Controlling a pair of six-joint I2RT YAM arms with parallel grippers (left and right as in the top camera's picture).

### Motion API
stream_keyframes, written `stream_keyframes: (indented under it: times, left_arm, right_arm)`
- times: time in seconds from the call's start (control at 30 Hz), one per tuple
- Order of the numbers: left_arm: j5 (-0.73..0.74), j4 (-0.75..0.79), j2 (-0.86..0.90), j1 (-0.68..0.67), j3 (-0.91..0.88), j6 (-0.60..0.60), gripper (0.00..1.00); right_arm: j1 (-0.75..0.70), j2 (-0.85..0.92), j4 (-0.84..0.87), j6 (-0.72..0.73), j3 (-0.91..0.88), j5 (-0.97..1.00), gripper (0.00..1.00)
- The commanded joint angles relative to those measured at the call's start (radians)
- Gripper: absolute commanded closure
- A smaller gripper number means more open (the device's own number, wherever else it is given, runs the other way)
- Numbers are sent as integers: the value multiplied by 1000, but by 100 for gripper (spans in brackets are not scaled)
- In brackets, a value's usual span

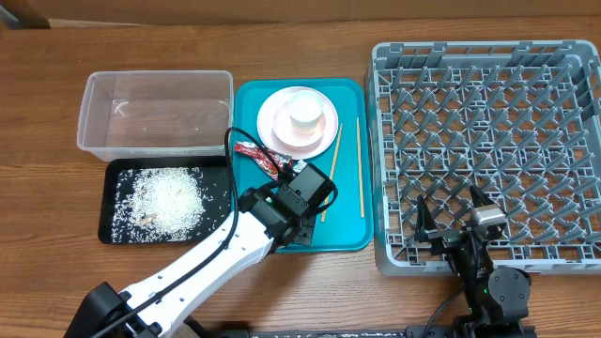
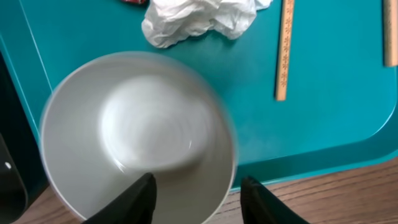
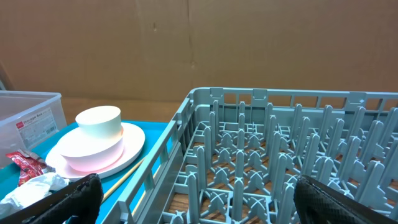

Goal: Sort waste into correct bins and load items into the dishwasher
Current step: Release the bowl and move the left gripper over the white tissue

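From above, the clear tub [image 1: 155, 113] sits at the back left. The black tray [image 1: 111, 221] lies just in front of it and holds a heap of rice [image 1: 169, 199] with scattered grains around it. Beside both, the teal tray [image 1: 352, 94] carries a plate [image 1: 277, 127] with a pink bowl and a cup [image 1: 305, 113] stacked on it, a red wrapper [image 1: 255, 155] and two chopsticks [image 1: 359, 169] lying lengthwise. The left gripper [image 1: 305, 192] hangs over the teal tray's near end, hiding what lies beneath. The dish rack [image 1: 488, 122] fills the right side, with the right gripper [image 1: 460, 221] over its near left corner.

The left wrist view shows a white bowl [image 2: 137, 137], blurred, on the teal tray's near corner. The left gripper's fingers stand apart, one inside the rim and one outside, not pinching it. Beyond the bowl lies a crumpled tissue [image 2: 199, 18], with a chopstick to its right.

In the right wrist view, the right gripper's fingers are spread wide and hold nothing. The rack's wall stands ahead. The plate, bowl and cup sit to its left, with the tissue and wrapper nearer the camera.
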Motion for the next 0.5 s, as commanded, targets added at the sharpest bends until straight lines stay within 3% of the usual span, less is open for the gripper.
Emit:
stream_keyframes:
  times: [0.0, 0.07, 0.2, 0.27, 0.4, 0.47]
  left_arm:
    - [-13, 23, -19, -3, -13, -7, 50]
    - [-13, 50, -19, -1, -12, -7, 47]
    - [-16, 129, -19, 11, -9, -7, 31]
    - [-39, 172, -19, 22, -9, -6, 27]
    - [-181, 230, -19, 35, -9, -6, 26]
    - [-233, 252, -19, 39, -9, -6, 32]
  right_arm:
    - [-1, -10, 6, -3, -11, 2, 0]
    - [-1, -10, 6, -3, -11, 2, 0]
    - [-1, -10, 6, -3, -11, 2, 0]
    - [-1, -10, 6, -3, -11, 2, 0]
    - [-1, -10, 6, -3, -11, 2, 0]
    - [-1, -10, 6, -3, -11, 2, 0]
